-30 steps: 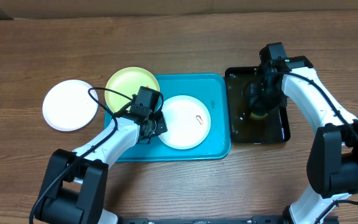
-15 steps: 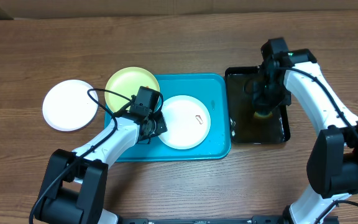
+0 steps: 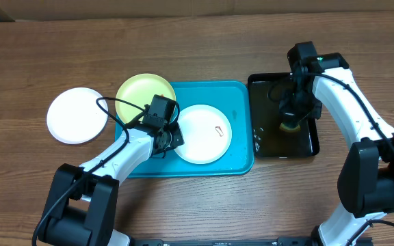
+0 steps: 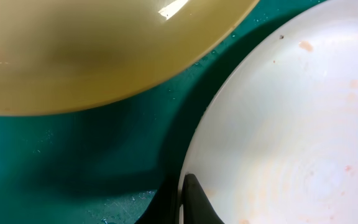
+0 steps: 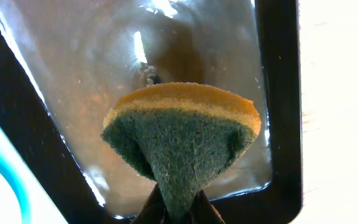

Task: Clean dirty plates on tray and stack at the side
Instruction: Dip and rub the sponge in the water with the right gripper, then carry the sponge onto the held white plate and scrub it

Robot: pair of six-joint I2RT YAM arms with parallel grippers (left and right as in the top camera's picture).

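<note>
So left gripper (image 4: 180, 202) pinches the white plate (image 3: 204, 133) by its rim on the turquoise tray (image 3: 238, 96), right gripper (image 5: 178, 208) pinches a sponge (image 5: 182, 134) over the black tray (image 3: 284, 154).

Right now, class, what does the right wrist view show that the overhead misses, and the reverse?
Right wrist only: the sponge's green scouring face, pinched by the right end effector, and liquid glinting in the black tray. Overhead only: the yellow-green plate, the lone white plate, and the left end effector at the other white plate. Shared: sponge and black tray.
</note>
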